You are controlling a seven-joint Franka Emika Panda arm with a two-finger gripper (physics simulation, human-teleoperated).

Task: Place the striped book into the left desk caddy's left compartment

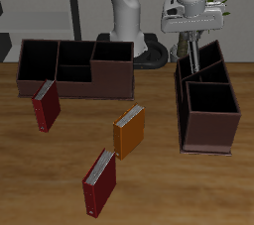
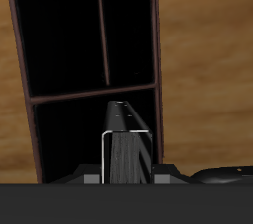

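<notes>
Hand [image 1: 191,58] clamped on striped book [image 2: 126,147], held upright over left desk caddy [image 1: 209,120], above a compartment.

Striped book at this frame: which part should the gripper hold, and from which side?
The upper edge, from straight above, fingers pinching across its thin thickness. The striped book hangs upright and narrow in the gripper over the left desk caddy, so it can slide down edge-first between the walls.

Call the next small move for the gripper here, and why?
Probably lower straight down a bit, then release. The gripper holds the striped book upright over the left desk caddy; the wrist view shows the book's end pointing into the dark open section below.
</notes>
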